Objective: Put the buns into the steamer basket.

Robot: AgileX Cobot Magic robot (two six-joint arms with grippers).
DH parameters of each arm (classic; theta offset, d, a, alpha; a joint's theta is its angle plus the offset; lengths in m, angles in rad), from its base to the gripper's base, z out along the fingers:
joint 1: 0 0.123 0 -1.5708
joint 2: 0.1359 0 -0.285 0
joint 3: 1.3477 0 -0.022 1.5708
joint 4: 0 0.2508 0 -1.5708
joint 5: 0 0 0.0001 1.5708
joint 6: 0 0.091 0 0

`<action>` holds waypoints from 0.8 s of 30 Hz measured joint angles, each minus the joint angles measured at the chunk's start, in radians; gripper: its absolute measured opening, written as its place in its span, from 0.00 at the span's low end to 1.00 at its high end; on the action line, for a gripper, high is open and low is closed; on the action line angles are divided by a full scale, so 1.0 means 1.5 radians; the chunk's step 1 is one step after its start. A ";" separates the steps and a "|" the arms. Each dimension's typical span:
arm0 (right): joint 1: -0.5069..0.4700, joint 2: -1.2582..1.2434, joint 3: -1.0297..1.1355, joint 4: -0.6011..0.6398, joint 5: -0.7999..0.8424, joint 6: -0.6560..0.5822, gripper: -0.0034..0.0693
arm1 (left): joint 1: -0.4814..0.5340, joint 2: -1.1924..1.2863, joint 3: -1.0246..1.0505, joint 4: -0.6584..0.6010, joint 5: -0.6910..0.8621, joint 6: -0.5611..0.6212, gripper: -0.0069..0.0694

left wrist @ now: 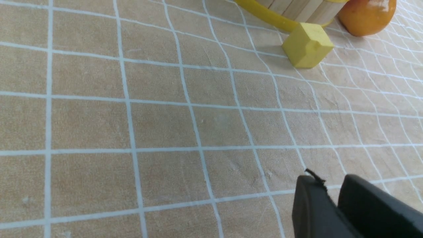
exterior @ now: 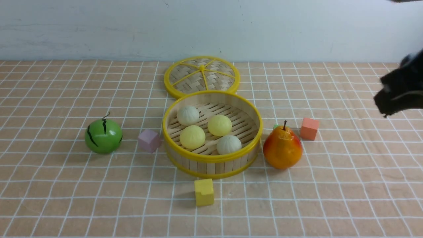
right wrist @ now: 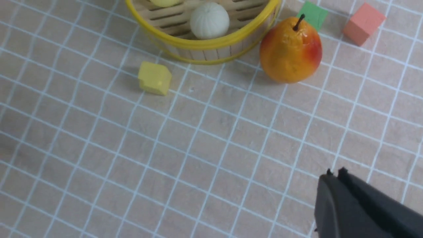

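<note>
All four buns sat inside the steamer basket, centre frame, so the job looked done! Right gripper, upper right, was pinched closed and empty. Left gripper was narrow and empty too. Next call, I'd judge: retreat both arms.

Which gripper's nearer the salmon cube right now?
Right, likely: the right gripper hangs to the salmon cube's right; left gripper is outside the front view, near side of the yellow cube.
</note>
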 joint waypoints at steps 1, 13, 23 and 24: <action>0.000 -0.019 0.000 0.002 0.001 0.000 0.02 | 0.000 0.000 0.000 0.000 0.000 0.000 0.25; -0.003 -0.136 0.012 0.002 0.001 0.005 0.03 | 0.000 0.000 0.000 0.000 0.000 0.000 0.27; -0.161 -0.416 0.315 -0.062 -0.119 0.000 0.03 | 0.000 0.000 0.000 0.000 0.000 0.000 0.28; -0.161 -0.424 0.326 -0.065 -0.129 0.000 0.03 | 0.000 0.000 0.000 0.000 0.000 0.000 0.28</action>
